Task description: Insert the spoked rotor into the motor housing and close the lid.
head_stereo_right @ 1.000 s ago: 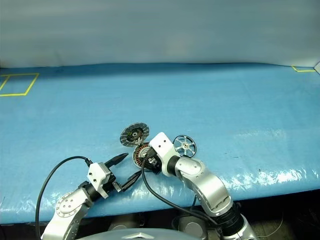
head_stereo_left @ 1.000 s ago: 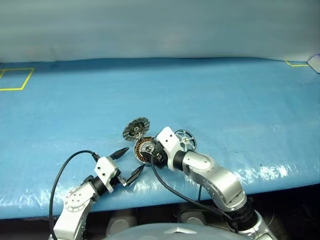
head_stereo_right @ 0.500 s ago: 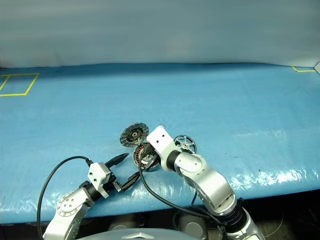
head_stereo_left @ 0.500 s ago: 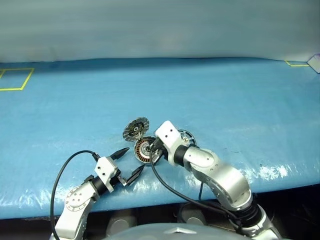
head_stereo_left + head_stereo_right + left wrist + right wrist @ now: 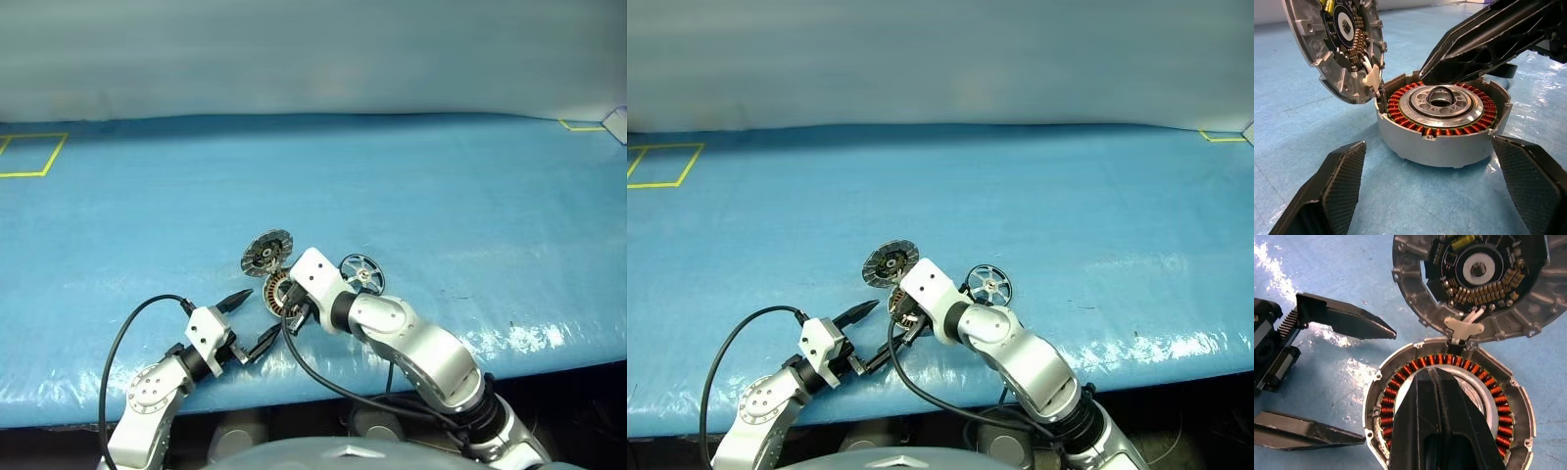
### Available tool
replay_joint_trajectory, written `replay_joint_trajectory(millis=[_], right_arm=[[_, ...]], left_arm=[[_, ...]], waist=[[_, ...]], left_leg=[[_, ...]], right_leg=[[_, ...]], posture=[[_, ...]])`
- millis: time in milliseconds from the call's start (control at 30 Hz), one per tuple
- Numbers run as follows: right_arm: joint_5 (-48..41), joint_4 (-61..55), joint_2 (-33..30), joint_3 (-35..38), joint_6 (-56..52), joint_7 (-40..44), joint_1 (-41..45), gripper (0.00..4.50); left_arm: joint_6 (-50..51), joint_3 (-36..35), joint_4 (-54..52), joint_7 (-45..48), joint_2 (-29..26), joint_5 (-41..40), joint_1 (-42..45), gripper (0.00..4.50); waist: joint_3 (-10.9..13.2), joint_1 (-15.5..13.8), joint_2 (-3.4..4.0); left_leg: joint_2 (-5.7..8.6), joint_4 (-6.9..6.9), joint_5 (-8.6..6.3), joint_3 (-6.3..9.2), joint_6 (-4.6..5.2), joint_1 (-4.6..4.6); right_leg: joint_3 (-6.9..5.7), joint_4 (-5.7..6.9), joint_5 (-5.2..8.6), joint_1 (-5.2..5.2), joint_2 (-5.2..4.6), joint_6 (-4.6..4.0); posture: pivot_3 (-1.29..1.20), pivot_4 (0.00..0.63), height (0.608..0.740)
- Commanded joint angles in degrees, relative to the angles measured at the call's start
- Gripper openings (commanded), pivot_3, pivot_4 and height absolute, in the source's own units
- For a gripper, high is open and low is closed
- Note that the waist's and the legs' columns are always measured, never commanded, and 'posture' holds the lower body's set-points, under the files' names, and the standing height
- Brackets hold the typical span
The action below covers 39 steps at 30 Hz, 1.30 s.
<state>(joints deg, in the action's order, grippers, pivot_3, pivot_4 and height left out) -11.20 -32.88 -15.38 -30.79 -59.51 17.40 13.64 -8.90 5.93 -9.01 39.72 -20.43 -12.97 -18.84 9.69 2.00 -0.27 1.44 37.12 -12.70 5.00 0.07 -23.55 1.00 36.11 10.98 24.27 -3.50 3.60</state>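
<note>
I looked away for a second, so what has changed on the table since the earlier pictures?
The right gripper closed its fingers empty and shifted left over the motor housing. The left gripper stayed open beside the housing; the lid stays raised, and the spoked rotor stays on the table.

Spoked rotor [image 5: 361, 272] lies right of the motor housing [image 5: 1442, 125], lid [image 5: 267, 250] behind.

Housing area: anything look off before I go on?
Yes. The right gripper is shut and empty over the housing, while the rotor lies apart on the table. The lid stands open, as it should.
</note>
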Motion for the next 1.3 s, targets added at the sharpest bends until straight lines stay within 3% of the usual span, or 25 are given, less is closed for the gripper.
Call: replay_joint_trajectory(millis=[33, 400, 800, 1300], right_arm=[[-0.53, -0.08, 0.0, 2.14, -0.33, 0.21, -0.58, 0.03], [-0.58, 0.68, -0.12, 6.65, -1.13, -0.84, -2.02, 0.03], [-2.94, -2.9, 1.6, 6.98, -0.59, 0.18, -3.03, 0.03], [-2.6, 4.65, 4.1, 3.75, 2.21, 0.7, -2.3, 0.03]], left_arm=[[-0.28, -0.08, -2.1, -0.05, -0.05, -0.74, -0.12, 4.5], [-3.03, 0.88, -0.17, 2.78, -2.31, 0.68, -1.65, 4.5], [-3.69, 0.77, 0.82, 4.09, -2.27, -0.04, -1.88, 4.5], [-4.45, 0.88, 2.75, 3.74, -1.44, 0.14, -3.44, 4.5]], waist=[[0.0, 0.01, 0.0], [-0.01, -0.07, 0.0], [-0.02, -0.04, 0.0], [-0.06, 0.08, -0.01]], left_leg=[[0.0, 0.0, 0.0, 0.0, 0.0, -0.01], [-0.01, 0.0, 0.0, -0.01, 0.0, -0.01], [-0.01, 0.02, 0.0, -0.01, 0.0, -0.01], [-0.03, 0.02, 0.0, 0.0, 0.0, 0.08]], right_leg=[[0.0, 0.0, 0.0, 0.0, 0.0, 0.0], [0.01, 0.01, 0.0, 0.01, -0.01, 0.0], [0.01, 0.01, 0.0, 0.01, -0.01, 0.0], [0.0, 0.02, 0.0, 0.05, -0.01, 0.0]], posture=[[0.0, 0.15, 0.74], [0.0, 0.15, 0.74], [0.0, 0.15, 0.74], [0.0, 0.15, 0.74]])
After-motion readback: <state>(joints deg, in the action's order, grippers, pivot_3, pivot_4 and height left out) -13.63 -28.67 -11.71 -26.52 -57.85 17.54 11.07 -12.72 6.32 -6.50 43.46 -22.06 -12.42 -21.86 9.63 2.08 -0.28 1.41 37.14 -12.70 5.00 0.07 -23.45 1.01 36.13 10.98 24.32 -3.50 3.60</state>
